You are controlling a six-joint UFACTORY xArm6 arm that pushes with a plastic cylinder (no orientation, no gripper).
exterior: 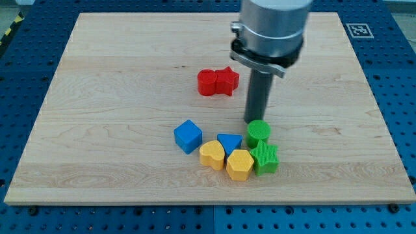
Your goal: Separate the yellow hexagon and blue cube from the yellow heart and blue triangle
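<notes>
Tip [255, 121] sitting just behind green cylinder block [258, 132], touching; no jaws, rod only. Yellow hexagon block [239, 164], yellow heart block [212, 155], blue triangle block [229, 142] clustering left of cylinder; blue cube block [188, 136] lying further left.

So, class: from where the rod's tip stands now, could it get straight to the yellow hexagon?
Probably not directly. My tip sits just behind the green cylinder, which lies partly between it and the yellow hexagon. It would likely have to go round.
</notes>
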